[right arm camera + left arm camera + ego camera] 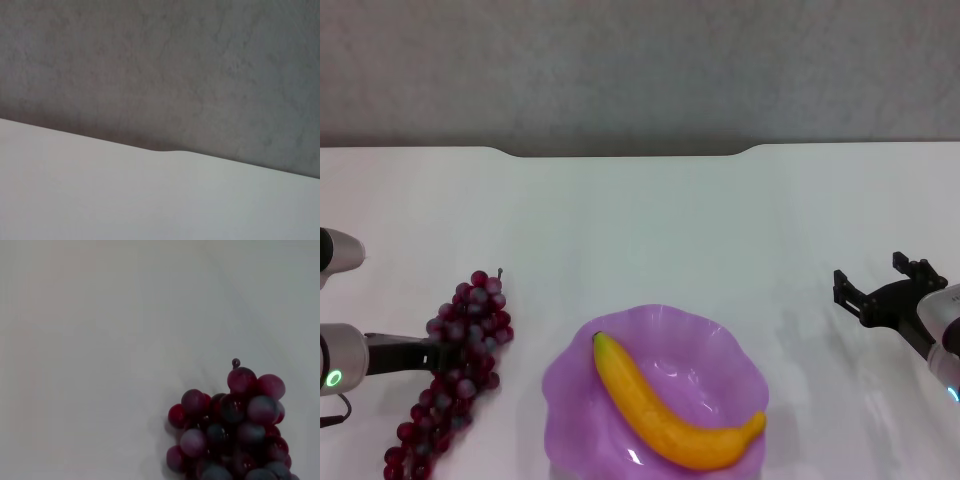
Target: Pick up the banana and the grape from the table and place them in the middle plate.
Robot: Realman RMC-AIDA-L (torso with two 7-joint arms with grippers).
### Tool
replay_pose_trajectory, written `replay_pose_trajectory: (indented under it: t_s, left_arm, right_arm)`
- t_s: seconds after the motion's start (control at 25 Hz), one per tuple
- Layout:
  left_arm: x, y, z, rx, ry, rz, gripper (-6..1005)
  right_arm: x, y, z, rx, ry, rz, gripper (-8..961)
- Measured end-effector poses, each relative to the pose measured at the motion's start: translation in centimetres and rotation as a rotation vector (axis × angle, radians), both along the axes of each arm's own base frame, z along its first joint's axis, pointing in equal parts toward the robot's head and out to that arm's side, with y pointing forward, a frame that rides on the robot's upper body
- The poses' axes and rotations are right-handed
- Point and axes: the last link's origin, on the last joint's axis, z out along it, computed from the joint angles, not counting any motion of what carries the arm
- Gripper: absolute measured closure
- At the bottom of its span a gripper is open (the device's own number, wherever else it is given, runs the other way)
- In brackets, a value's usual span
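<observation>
Banana point(675, 420) sits in the middle plate point(575, 372); left tool point(438, 352), grip state unclear, should clasp the grape point(460, 350) mid-bunch; right tool point(880, 290) spread, idle.

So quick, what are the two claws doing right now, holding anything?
Left gripper: reaching into the grape bunch on the table; grip cannot be told.
Right gripper: open, holding nothing, off to the right of the middle plate.

Head: I look down on the table point(650, 220).
Left wrist: close over the grape point(232, 430), shared with head.
Right wrist: faces table's far edge.
</observation>
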Motion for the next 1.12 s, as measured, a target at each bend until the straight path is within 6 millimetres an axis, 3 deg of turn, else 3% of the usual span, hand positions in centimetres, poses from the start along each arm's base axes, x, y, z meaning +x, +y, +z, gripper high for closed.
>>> replay_pose_trajectory:
  t_s: [1.12]
  left_arm:
    - [-0.4, -0.5, 1.2, 0.071, -0.101, -0.030, 762]
  right_arm:
    - [0.3, -0.2, 0.0, 0.000, -0.002, -0.008, 73]
